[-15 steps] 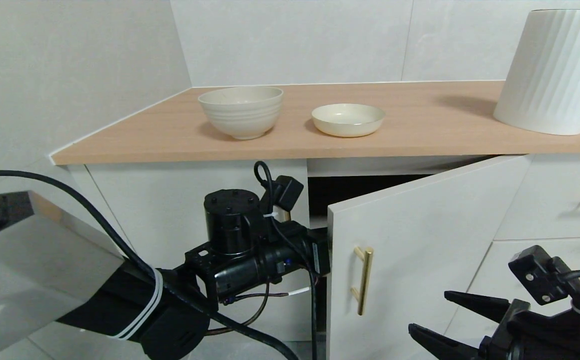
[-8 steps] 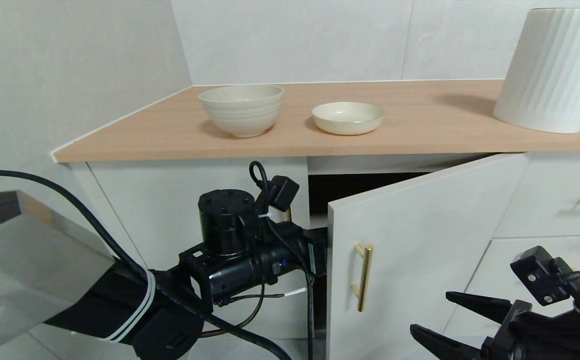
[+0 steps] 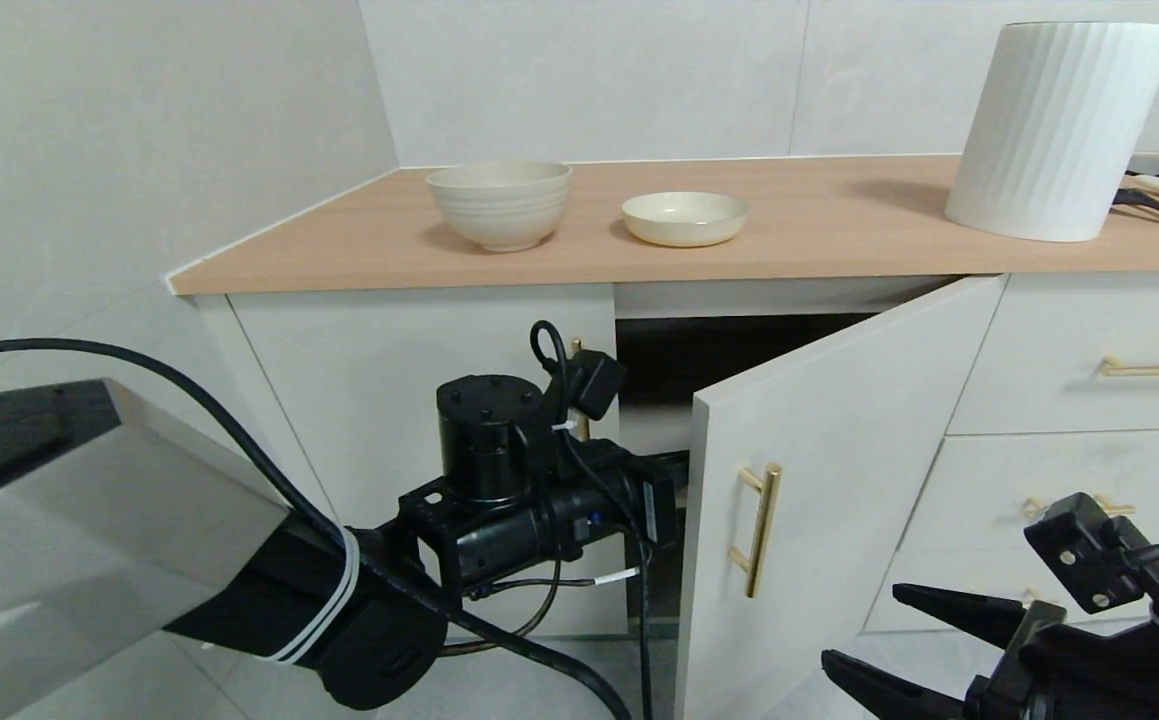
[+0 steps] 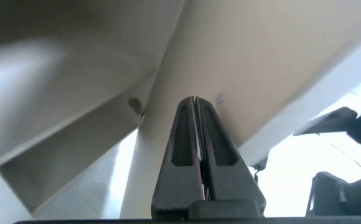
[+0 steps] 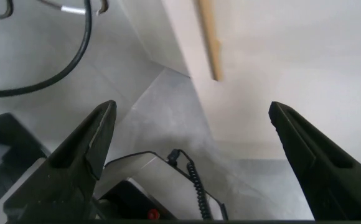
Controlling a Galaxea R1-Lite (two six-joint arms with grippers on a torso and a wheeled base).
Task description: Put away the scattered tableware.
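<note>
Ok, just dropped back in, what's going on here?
The cabinet door stands partly open. The left gripper, shut and holding nothing, is tucked in behind its handle-side edge. The right gripper hangs open and empty, low in front of that door. The bowl and the dish sit on the counter, neither put away yet.

Bright, even light; soft shadows beside bowl [image 3: 499, 205]; cupboard interior [image 3: 739, 345] dark.
</note>
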